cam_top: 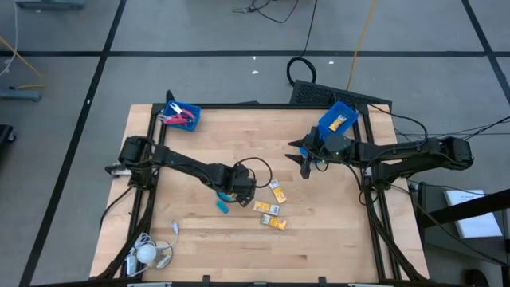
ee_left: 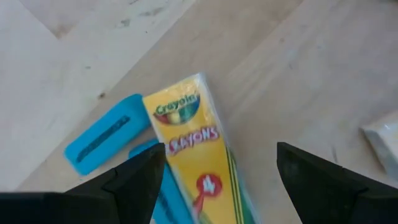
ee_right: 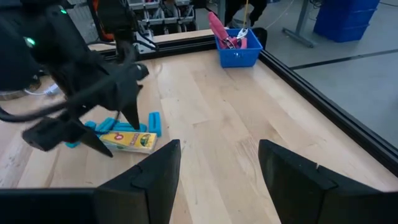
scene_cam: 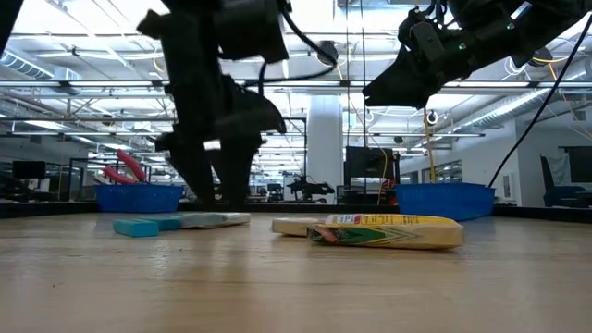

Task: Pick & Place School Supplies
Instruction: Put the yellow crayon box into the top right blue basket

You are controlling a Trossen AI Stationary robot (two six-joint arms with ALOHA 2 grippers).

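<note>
My left gripper (ee_left: 217, 186) is open and points down over a yellow Crayola crayon packet (ee_left: 199, 155) that lies flat on the table. One finger stands on each side of the packet, and neither touches it. Light-blue erasers (ee_left: 102, 134) lie right beside the packet. The right wrist view shows the same packet (ee_right: 127, 140) under the left gripper (ee_right: 118, 127). Three more yellow packets (cam_top: 271, 207) lie to its right. My right gripper (cam_top: 305, 158) is open, raised above the table in front of the right blue bin (cam_top: 339, 119). Red-handled scissors (cam_top: 179, 117) rest in the left bin.
A blue bin (cam_top: 191, 112) sits at the far left corner and another at the far right corner, with a yellow packet (cam_top: 341, 121) in it. A white round object with a cord (cam_top: 147, 253) lies at the near left corner. A black frame (cam_top: 263, 105) rims the table.
</note>
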